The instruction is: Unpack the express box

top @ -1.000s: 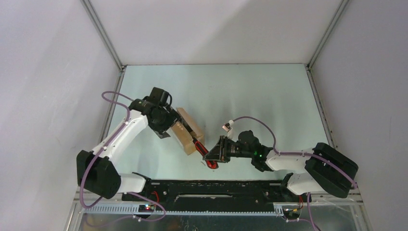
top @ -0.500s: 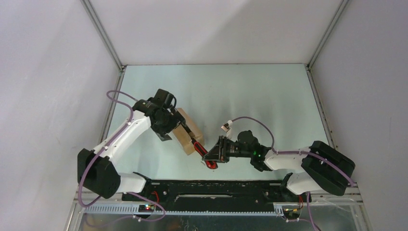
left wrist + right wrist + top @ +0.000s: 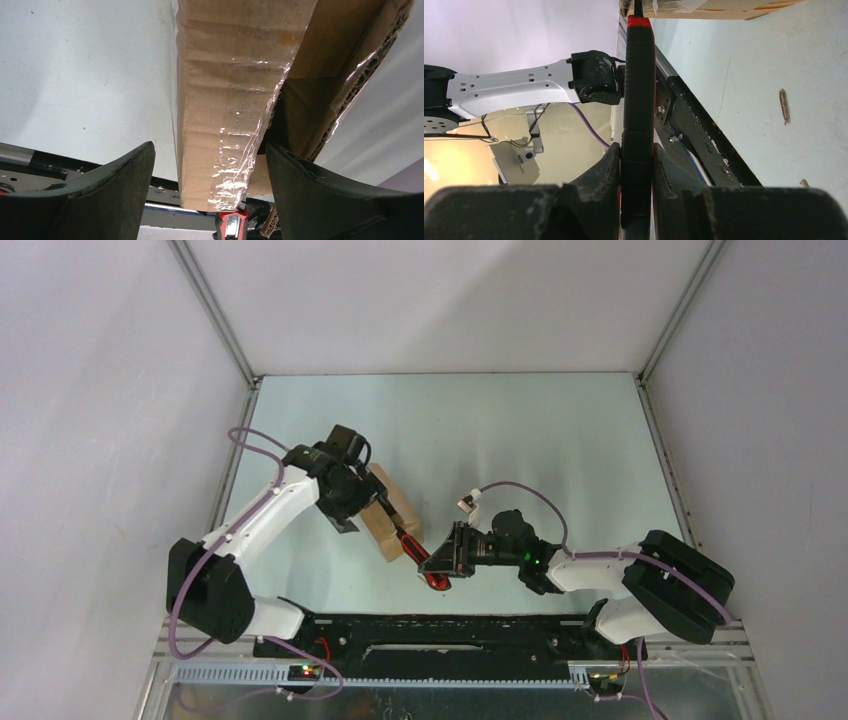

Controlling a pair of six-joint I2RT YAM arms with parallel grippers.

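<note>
top view: express box (image 3: 388,515) sits toward the left edge of the tabletop (image 3: 540,440), left gripper (image 3: 352,502) against it. left wrist: its jaws gape astride the taped box. right wrist: right gripper (image 3: 636,150) clamps the red-handled knife (image 3: 639,90), tip at the box.

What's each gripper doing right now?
Left gripper: open, straddling the express box.
Right gripper: closed, holding the knife by its handle.
</note>
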